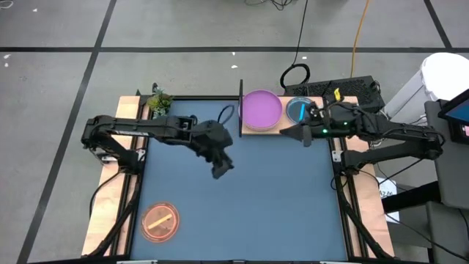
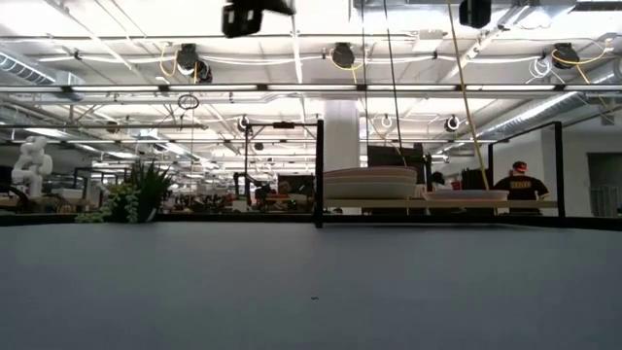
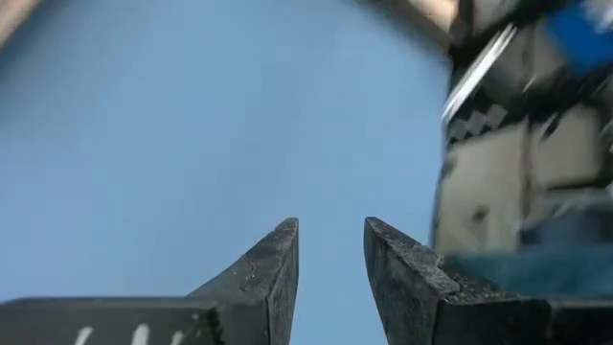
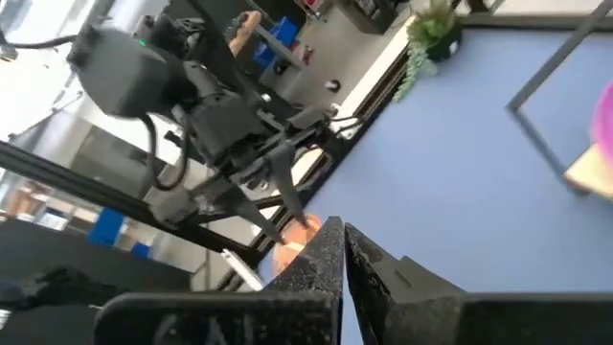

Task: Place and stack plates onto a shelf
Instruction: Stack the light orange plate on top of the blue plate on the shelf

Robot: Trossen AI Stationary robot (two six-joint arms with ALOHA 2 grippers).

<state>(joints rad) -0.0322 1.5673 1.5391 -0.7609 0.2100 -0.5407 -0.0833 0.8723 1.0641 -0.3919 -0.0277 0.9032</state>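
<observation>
High and right wrist views only – orange dish (image 1: pixel 160 222) on mat; left gripper (image 3: pixel 330 251) parted, empty; right gripper (image 4: pixel 343 251) clenched.

Two dark jointed arms, black cabling, green indicator light on right arm, wedge-shaped textured black fingers (image 3: pixel 268 278)

A dark blue mat (image 1: pixel 249 198) is covering most of the table, with a small green potted plant (image 1: pixel 159 103) sitting at its far left corner. Beyond the table, a person in a dark shirt (image 2: pixel 516 185) is standing in the room, and a yellow cable (image 1: pixel 358 37) is trailing across the grey floor.
</observation>
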